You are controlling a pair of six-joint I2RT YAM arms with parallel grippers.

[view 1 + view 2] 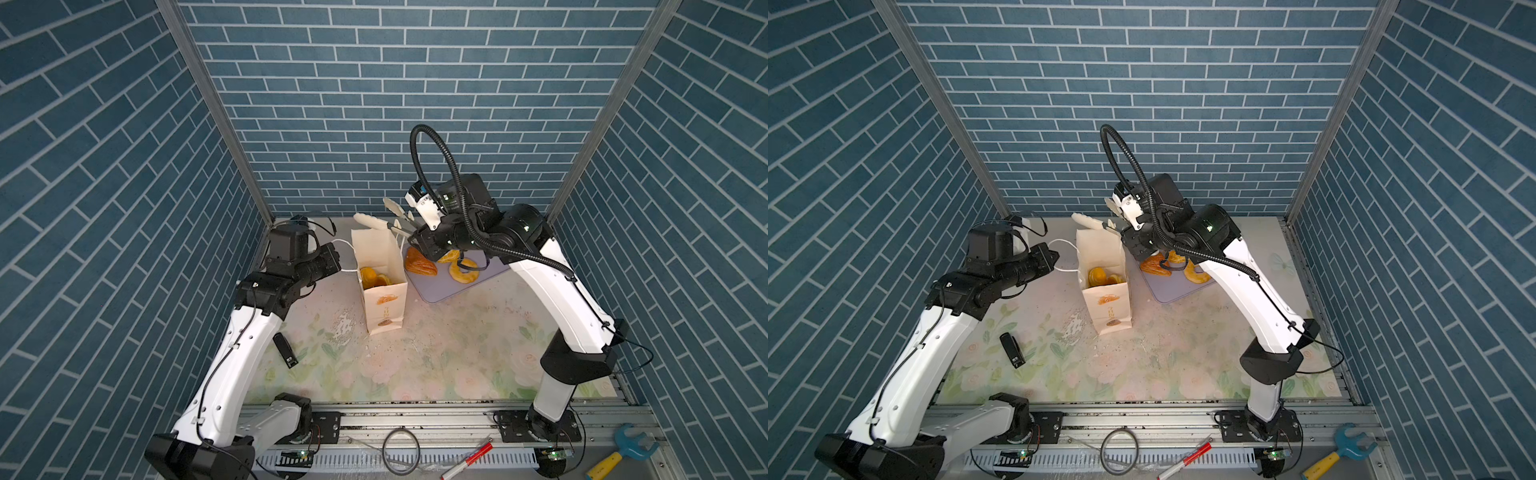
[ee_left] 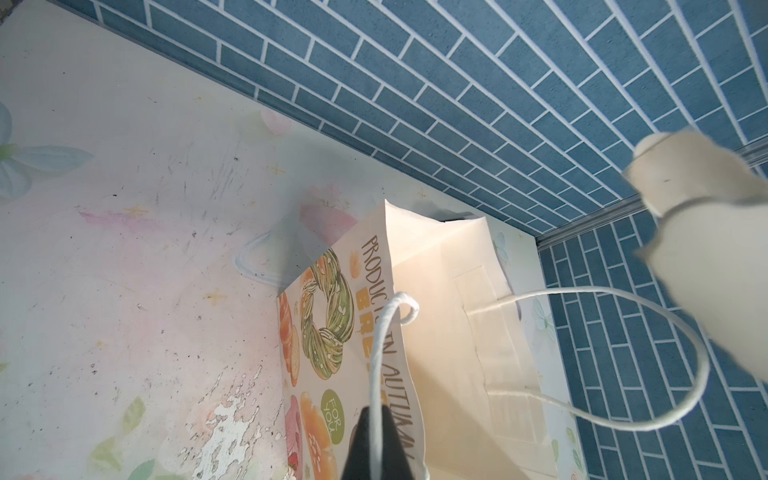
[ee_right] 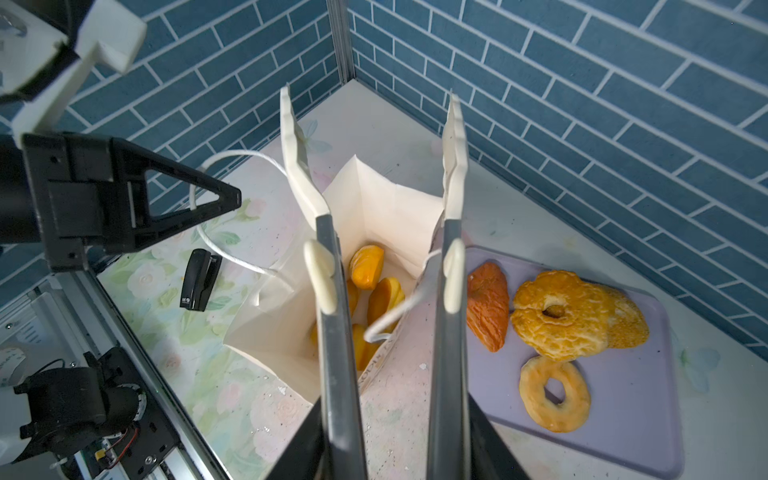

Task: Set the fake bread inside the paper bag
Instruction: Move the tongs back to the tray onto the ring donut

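Cream-white paper bag [image 1: 384, 307] stands upright on the flowered table [image 1: 415, 357], mouth open, with several glossy orange pieces of fake bread [image 3: 365, 266] already lying at its bottom. Just beside the bag, a lavender tray [image 3: 623, 436] carries what is left: a brown flaky triangle [image 3: 488, 305] nearest the bag, a large ring bread [image 3: 557, 316] overlapping a seeded piece [image 3: 627, 324], and a small ring [image 3: 555, 395] a little apart from them.

The step in hand looks like the drop into the bag, followed by a trip to the tray for another piece. To do it well, the bag's mouth should be held wide and steady. The arm above should rise straight out before swinging toward the tray, because the bag's far cord loop [image 3: 395, 311] hangs right beside one long finger and could snag and tip the bag. The triangle seems the easiest next pick, since its side toward the bag is free.

Left tool [image 2: 378, 419] is pressed together, pinching the near cord handle [image 2: 376, 361] and drawing it away from the bag. Right tool [image 3: 370, 108] hovers over the bag's mouth, its two long pale-tipped fingers spread partway and parallel, with nothing between them and no bread touched
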